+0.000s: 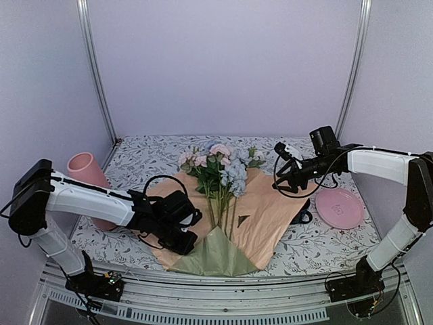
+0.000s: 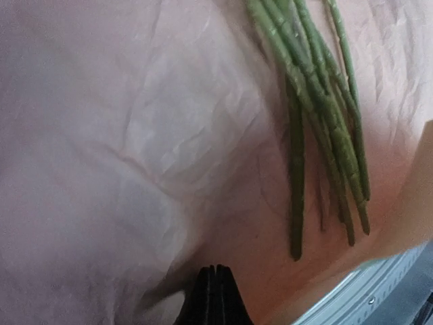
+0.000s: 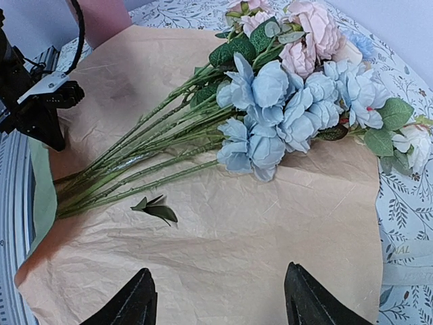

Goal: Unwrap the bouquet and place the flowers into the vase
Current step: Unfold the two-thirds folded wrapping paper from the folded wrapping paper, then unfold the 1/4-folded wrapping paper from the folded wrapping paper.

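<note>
Although the crinkled wrapping paper (image 1: 270,217), peach-orange inside and olive green outside, lies open except for its bottom corner, still folded up, nothing has gone into the tall matte pink cylinder vase (image 1: 84,169).
Long green-stemmed pink, blue and cream flowers (image 1: 220,169) lie loose on it at the frame's centre, well apart from the vase at the left edge. The left gripper (image 2: 215,294) rests on the paper beside the stems (image 2: 318,115), jaws pressed together. The right gripper (image 3: 220,298) hovers at centre right, jaws spread and empty. Unwrapping looks almost done. Moving the flowers remains.

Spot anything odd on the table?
A small loose leaf lies alone on the opened wrapping paper, just apart from the flower stems; it looks detached. Nothing else looks spilled or damaged.
</note>
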You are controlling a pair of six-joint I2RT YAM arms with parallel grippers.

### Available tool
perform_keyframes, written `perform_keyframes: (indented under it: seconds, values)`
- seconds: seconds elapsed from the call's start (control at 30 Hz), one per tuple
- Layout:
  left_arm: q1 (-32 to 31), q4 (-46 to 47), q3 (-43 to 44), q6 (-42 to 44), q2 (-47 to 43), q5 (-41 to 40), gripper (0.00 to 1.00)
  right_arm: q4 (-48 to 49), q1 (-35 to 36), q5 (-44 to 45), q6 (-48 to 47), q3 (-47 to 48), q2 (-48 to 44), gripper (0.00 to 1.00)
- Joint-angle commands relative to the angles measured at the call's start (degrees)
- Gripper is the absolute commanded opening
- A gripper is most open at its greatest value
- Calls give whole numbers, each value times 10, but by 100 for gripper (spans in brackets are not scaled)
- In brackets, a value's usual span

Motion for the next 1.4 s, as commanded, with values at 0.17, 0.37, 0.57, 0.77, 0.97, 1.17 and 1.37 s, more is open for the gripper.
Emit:
perform_keyframes:
  seconds: [0.17, 0.37, 0.57, 0.77, 0.97, 1.17, 1.37]
  values:
    - [-1, 55, -100, -57, -50, 20, 0, -1, 2, -22, -6, 16, 7, 66]
    - [-5, 80, -129, -55, -45, 2, 0, -3, 8, -31, -3, 17, 18, 66]
    - [-6, 34, -73, -17, -129, -47, 0, -4, 11, -35, -1, 16, 15, 66]
    - [-2, 139, -63, 40, -219, -46, 0, -3, 17, -31, -3, 16, 11, 66]
    - [84, 215, -67, -27, -188, -2, 0, -4, 19, -35, -3, 15, 13, 66]
    - [101, 236, -36, -24, -82, 79, 0, -5, 19, -35, -3, 16, 10, 66]
    - [81, 255, -35, 3, -24, 203, 0, -6, 20, -38, -4, 14, 7, 66]
